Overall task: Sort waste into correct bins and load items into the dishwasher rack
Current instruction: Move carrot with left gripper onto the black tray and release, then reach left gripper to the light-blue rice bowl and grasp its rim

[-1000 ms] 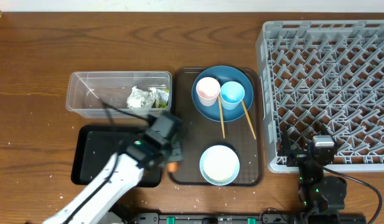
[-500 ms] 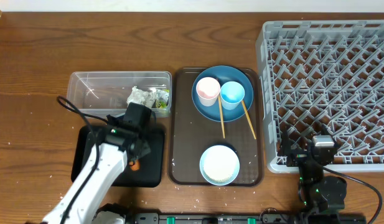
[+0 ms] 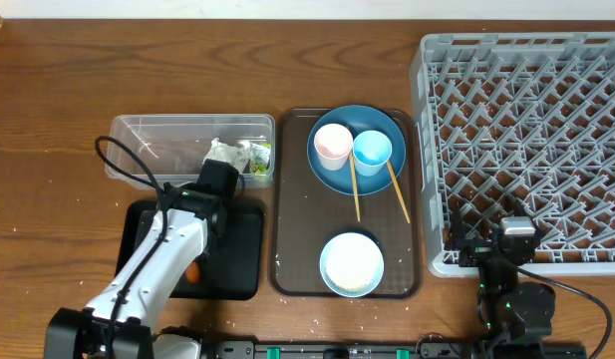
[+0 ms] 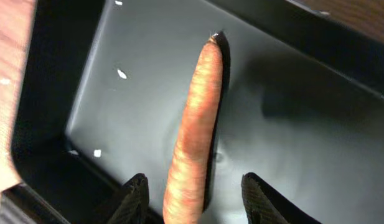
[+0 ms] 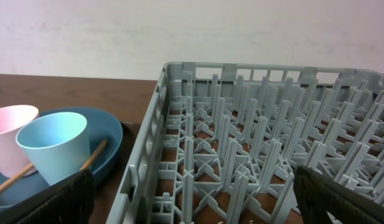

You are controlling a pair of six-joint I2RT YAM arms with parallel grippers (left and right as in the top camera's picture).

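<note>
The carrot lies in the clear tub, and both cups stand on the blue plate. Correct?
Not quite. The carrot lies in the black tray, as the left wrist view shows; the clear tub holds the wrapper. The pink cup and light-blue cup do stand on the blue plate.

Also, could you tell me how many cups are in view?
2: the pink cup and the light-blue cup stand side by side on the blue plate; none seems hidden.
</note>
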